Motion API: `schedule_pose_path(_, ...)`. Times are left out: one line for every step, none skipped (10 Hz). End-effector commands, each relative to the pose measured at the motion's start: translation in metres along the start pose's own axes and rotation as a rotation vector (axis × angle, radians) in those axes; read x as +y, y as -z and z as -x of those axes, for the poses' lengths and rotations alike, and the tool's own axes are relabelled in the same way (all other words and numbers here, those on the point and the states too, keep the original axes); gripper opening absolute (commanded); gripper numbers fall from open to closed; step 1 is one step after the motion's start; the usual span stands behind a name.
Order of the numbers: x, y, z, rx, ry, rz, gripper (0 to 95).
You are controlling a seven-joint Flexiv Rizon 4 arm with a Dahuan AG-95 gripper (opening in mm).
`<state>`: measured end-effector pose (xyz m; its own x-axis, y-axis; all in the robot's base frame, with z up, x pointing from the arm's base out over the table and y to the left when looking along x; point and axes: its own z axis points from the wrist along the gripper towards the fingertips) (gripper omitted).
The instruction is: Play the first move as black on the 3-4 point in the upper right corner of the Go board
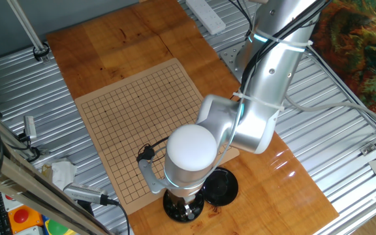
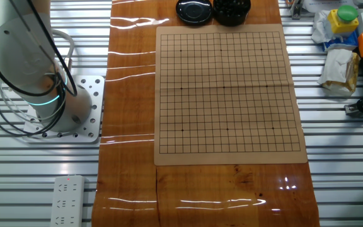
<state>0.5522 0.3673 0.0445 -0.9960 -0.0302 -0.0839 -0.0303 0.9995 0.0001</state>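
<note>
Over the stone bowl [image 1: 183,205], the gripper [image 1: 187,207] reaches for a black stone.
The board [image 2: 229,94] lies bare beside the lid [image 2: 194,11]; whether its fingers are parted or hold anything, I cannot tell.

The arm's white wrist housing [image 1: 189,149] covers the gripper, so how its jaws stand cannot be told, and it hides part of the board's [image 1: 136,117] near edge. The bowl [image 2: 232,9] of black stones is cut by the top edge in the other fixed view; single stones are too small to separate.
</note>
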Motion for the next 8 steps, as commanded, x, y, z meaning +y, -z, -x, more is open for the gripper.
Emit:
schedule_pose_path(0.0006, 0.0028, -0.0003, 0.001, 0.001, 0.001, 0.0)
schedule_pose_path(0.0009, 0.005, -0.0004, 0.001, 0.004, 0.0, 0.0)
schedule_pose_path(0.001, 0.0054, -0.0005, 0.001, 0.007, 0.0, 0.0)
schedule_pose_path(0.0009, 0.0054, -0.0005, 0.0, 0.01, 0.002, 19.0)
schedule_pose_path(0.001, 0.0055, -0.0005, -0.001, 0.013, 0.004, 19.0)
schedule_pose_path(0.0009, 0.0054, -0.0006, -0.001, 0.015, 0.004, 19.0)
schedule_pose_path(0.0014, 0.005, -0.0014, -0.001, 0.019, 0.005, 38.0)
schedule_pose_path(0.0018, 0.0044, -0.0023, 0.0, 0.019, 0.005, 38.0)
